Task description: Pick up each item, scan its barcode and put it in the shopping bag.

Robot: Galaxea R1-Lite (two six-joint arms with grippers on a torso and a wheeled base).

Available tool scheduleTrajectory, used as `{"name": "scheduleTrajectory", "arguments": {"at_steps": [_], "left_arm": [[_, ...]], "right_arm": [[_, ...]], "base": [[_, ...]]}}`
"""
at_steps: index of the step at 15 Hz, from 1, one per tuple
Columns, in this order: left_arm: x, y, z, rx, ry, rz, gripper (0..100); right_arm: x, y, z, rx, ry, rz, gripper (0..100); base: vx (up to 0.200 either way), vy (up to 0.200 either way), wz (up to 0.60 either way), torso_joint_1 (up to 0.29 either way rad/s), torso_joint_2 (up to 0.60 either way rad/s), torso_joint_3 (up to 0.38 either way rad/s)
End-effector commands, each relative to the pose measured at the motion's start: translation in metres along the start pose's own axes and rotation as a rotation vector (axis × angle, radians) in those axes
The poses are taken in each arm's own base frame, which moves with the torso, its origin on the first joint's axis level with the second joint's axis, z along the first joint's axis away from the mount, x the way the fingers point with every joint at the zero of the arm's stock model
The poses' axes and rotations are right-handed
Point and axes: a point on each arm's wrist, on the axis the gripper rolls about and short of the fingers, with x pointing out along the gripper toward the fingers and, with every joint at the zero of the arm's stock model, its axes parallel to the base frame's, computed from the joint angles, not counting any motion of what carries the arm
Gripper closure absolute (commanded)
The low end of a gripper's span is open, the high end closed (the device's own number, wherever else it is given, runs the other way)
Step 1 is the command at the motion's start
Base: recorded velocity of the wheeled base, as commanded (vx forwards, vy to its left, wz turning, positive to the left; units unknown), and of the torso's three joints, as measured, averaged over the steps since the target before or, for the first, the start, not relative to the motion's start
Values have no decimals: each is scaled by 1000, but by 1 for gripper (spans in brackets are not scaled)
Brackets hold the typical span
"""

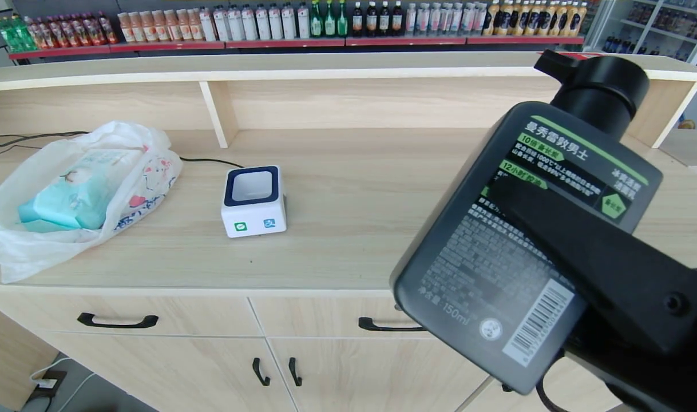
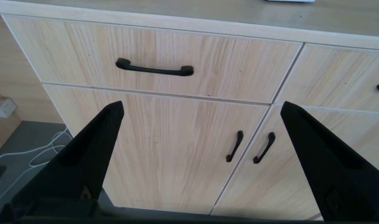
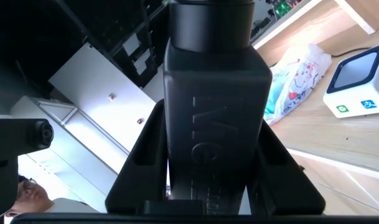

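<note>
I'm clamping the black bottle point(image 1: 474, 269) in my right gripper point(image 3: 211, 149), left gripper point(image 2: 201, 143) gaping empty.
Its barcode point(image 1: 538, 320) is facing upward, risking a missed read at the scanner point(image 1: 253, 200).

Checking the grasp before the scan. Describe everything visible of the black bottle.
The black bottle is flat-sided, plastic-looking, with a round black cap and raised lettering on one face. The other face carries green and white print and a white barcode near the base. It is held in the air, tilted, cap uppermost, near the front edge of the counter, clamped in the right gripper.
</note>
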Motion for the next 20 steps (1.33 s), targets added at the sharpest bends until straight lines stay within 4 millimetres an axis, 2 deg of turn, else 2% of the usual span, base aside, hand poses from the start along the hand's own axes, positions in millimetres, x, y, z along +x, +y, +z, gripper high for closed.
{"name": "scheduleTrajectory", "arguments": {"at_steps": [1, 4, 12, 13, 14, 17, 19, 20], "left_arm": [[0, 0, 0, -1, 0, 0, 0], [0, 0, 0, -1, 0, 0, 0], [0, 0, 0, -1, 1, 3, 0], [0, 0, 0, 1, 1, 1, 0], [0, 0, 0, -1, 1, 0, 0], [0, 0, 0, -1, 1, 1, 0], [0, 0, 0, 1, 1, 1, 0], [0, 0, 0, 1, 1, 1, 0]], "right_arm": [[0, -2, -1, -8, 2, -7, 100], [4, 2, 3, -23, -22, 7, 100], [4, -4, -2, -160, -7, -20, 100], [6, -9, -5, -214, 3, -36, 100], [6, -23, -6, -326, 17, -90, 100], [14, -34, 4, -492, -20, -132, 100], [11, -42, 6, -566, -11, -166, 100], [3, -49, 3, -647, 27, -197, 100]], "base": [[0, 0, 0, 0, 0, 0], [0, 0, 0, 0, 0, 0], [0, 0, 0, 0, 0, 0], [0, 0, 0, 0, 0, 0], [0, 0, 0, 0, 0, 0], [0, 0, 0, 0, 0, 0], [0, 0, 0, 0, 0, 0], [0, 0, 0, 0, 0, 0]]}}
